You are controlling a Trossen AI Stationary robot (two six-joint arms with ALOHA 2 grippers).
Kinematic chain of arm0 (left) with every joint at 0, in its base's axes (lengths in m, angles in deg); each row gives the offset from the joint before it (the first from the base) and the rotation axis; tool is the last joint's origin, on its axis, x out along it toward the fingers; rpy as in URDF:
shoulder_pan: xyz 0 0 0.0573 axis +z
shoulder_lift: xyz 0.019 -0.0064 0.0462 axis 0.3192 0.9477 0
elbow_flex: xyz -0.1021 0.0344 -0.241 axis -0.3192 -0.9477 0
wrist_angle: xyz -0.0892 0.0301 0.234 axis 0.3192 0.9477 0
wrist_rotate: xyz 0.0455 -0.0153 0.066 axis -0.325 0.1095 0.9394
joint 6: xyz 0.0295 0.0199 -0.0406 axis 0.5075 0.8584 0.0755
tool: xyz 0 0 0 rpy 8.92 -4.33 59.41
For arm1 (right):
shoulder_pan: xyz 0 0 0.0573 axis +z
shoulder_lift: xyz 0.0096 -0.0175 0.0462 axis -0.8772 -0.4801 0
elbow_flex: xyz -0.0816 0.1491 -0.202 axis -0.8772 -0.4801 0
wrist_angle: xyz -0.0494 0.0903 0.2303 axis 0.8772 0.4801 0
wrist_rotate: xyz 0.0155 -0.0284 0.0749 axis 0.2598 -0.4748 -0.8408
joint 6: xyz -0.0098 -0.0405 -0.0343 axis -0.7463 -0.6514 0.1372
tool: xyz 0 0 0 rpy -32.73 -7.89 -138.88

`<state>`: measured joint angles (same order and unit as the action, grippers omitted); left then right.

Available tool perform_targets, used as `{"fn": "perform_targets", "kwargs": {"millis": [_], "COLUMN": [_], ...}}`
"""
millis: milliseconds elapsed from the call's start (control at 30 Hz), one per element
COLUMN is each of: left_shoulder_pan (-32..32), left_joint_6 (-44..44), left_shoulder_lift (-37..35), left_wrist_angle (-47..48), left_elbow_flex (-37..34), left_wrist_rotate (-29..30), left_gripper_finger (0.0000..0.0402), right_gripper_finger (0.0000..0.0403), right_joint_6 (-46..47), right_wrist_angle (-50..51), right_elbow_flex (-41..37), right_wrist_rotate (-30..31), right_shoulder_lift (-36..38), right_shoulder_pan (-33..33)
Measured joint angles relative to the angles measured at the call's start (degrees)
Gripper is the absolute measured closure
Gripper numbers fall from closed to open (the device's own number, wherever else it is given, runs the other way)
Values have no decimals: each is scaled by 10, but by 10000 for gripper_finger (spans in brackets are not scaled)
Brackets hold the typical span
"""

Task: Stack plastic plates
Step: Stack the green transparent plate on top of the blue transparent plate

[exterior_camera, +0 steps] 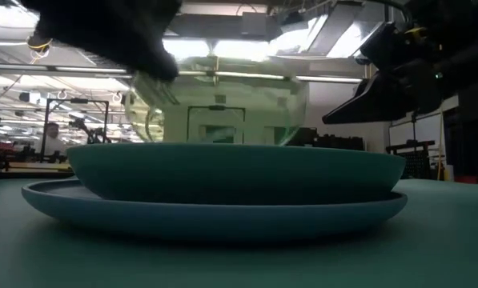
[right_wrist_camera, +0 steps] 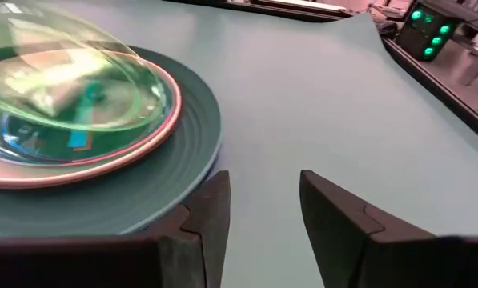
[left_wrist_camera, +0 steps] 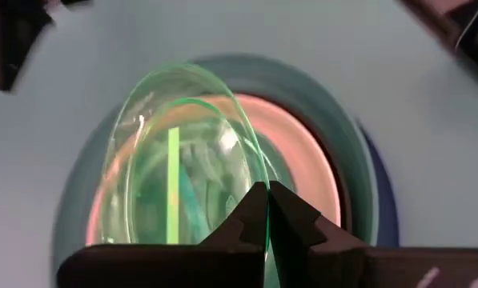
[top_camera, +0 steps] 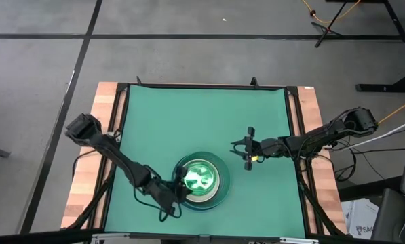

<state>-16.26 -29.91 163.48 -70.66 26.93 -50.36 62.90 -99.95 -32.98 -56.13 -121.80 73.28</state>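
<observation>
Plates first: your small translucent green round plastic plate (left_wrist_camera: 182,160) is pinched by its near rim between the fingertips of the left gripper (top_camera: 177,183), whose two dark fingers (left_wrist_camera: 291,220) are closed edge to edge on it. You see it tilted, rising away from the fingers over the stack, its far rim lifted clear in the low view (exterior_camera: 222,100). Just beyond and under those fingertips lies the stack: a translucent orange-pink plate (right_wrist_camera: 154,132) with a blue tint showing through its middle, resting inside the large teal-green round plate (right_wrist_camera: 190,152), which in the low view sits nested on the wider light-blue plate (exterior_camera: 214,216) at the bottom. You cannot tell from these views how many plates lie between the orange rim and the teal one.

Stack position: toward the near edge of the green table mat (top_camera: 256,122), slightly left of centre in the high view.

Your right gripper (top_camera: 248,156) hovers beside the stack on the side away from the left fingers, clear of the plates. Its fingers (right_wrist_camera: 210,212) stand parted with a plain gap of mat between them and hold nothing; the teal rim lies just ahead of one fingertip.

A person (exterior_camera: 53,140) is visible far back in the room.
</observation>
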Motion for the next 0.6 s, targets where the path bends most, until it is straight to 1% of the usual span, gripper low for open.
{"fn": "perform_targets", "kwargs": {"millis": [133, 367, 467, 600], "left_shoulder_pan": [5, 8, 17, 33], "left_joint_6": [2, -13, -21, -45], "left_shoulder_lift": [26, 41, 41, 41], "left_wrist_angle": [-1, -6, -6, -4], "left_elbow_flex": [0, 0, 0, 0], "left_wrist_rotate": [-8, -27, -39, -48], "left_gripper_finger": [400, 386, 371, 338], "right_gripper_finger": [256, 256, 256, 256], "right_joint_6": [4, 18, 24, 34], "right_wrist_angle": [-3, -8, -7, -8], "right_elbow_flex": [0, 0, 0, 0], "right_wrist_rotate": [-18, -40, -36, -34], "right_shoulder_lift": [0, 0, 0, 0], "right_shoulder_pan": [0, 0, 0, 0]}}
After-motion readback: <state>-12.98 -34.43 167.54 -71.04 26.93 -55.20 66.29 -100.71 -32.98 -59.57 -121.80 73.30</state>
